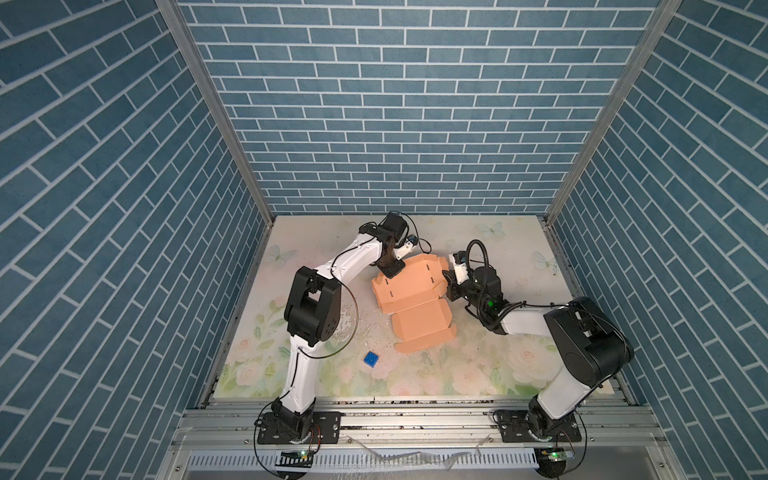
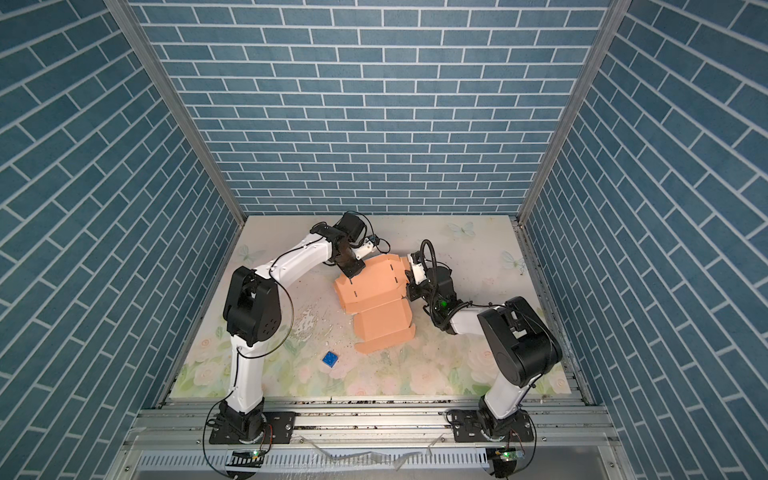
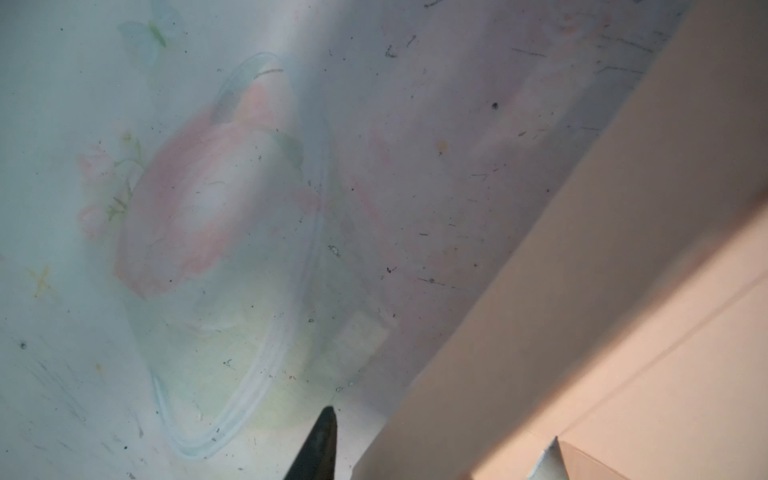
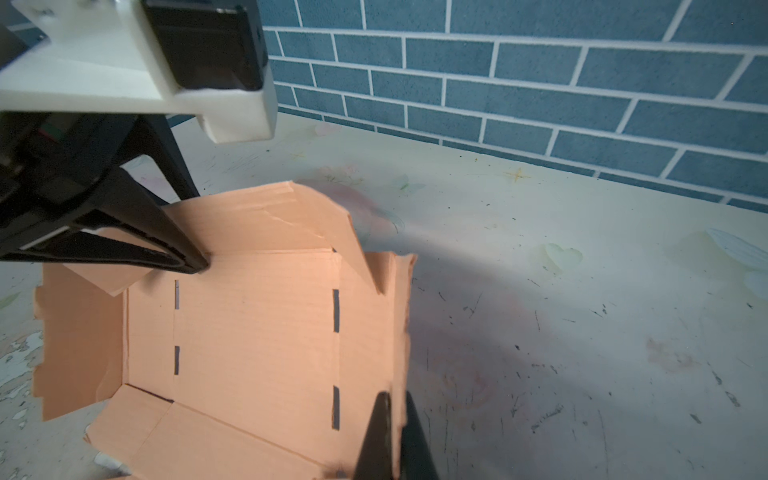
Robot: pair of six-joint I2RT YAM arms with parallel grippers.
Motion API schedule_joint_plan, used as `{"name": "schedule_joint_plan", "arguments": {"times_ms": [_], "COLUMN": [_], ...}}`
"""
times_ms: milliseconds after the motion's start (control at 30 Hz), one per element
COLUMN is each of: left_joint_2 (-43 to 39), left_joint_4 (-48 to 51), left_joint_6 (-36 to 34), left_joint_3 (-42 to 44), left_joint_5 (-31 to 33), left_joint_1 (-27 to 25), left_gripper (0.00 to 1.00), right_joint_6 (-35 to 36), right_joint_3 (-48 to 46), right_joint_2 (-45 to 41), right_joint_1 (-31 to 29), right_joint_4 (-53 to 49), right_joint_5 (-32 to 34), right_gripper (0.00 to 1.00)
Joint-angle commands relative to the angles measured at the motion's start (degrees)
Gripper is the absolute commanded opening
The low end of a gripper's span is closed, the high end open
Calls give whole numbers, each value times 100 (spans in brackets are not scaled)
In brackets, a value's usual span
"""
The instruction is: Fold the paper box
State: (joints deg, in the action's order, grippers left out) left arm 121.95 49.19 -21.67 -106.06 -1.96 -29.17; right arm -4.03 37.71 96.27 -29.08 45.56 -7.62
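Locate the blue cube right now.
In both top views the blue cube sits alone on the floral mat, left of centre, between the left arm's lower link and the near end of the paper box.

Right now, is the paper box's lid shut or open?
Spread open: the paper box shows its slotted floor, and its lid lies flat on the table.

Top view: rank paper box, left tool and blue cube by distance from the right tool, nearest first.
1. paper box: its right wall sits in the right tool.
2. left tool: across the box, at its back left corner.
3. blue cube: toward the front, left of the box, apart from it.
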Motion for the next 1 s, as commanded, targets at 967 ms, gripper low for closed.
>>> {"name": "schedule_joint_plan", "arguments": {"times_ms": [967], "left_joint_2": [-303], "left_joint_4": [102], "left_joint_6": [71], "left_joint_3": [-103], "left_joint_5": [178], "left_joint_1": [-46], "left_gripper": [30], "right_joint_6": [-10], "right_joint_3": [118], "right_joint_2": [85], "right_joint_1": [61], "right_joint_4": [244], "right_joint_5": [-161], "right_gripper": [4]}}
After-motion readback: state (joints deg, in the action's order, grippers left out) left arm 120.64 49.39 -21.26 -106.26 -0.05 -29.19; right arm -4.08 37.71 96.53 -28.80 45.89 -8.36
